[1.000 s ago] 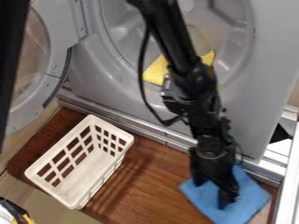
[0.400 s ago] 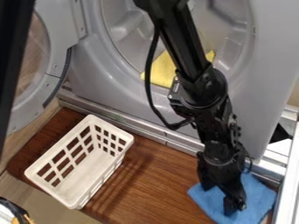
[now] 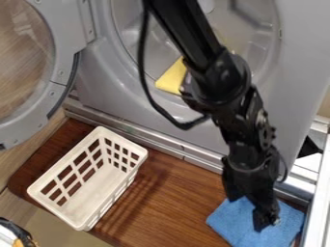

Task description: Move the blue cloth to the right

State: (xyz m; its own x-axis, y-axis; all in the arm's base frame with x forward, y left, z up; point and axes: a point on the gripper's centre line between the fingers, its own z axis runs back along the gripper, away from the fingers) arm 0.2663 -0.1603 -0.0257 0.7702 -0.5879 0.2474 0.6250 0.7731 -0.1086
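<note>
You have the blue cloth (image 3: 287, 226) at the lower right, spread on the brown wooden surface (image 3: 174, 205), near the metal rail (image 3: 187, 154) that runs slantwise behind it. Your gripper (image 3: 247, 213) hangs over the cloth's upper part, its two fingers spread apart, with blue fabric visible between them. One fingertip is by the cloth's upper left edge and the other is over its middle; you cannot tell from here whether they press on the fabric or sit just above it.

Your black arm (image 3: 222, 79) slants down from the top edge, a loose cable (image 3: 143, 72) looping along its left side. It passes in front of a grey machine (image 3: 106, 87) with a wide round opening, where a yellow cloth (image 3: 171, 79) lies at the lower rim, partly hidden behind the arm. The machine's round door (image 3: 61, 77) stands open at the upper left.

To your left on the wooden surface you see a white plastic basket (image 3: 90, 190) — upright, with slotted sides and well apart from the blue cloth. At the lower left corner there is a dark object with a bit of orange — too cut off to name.
</note>
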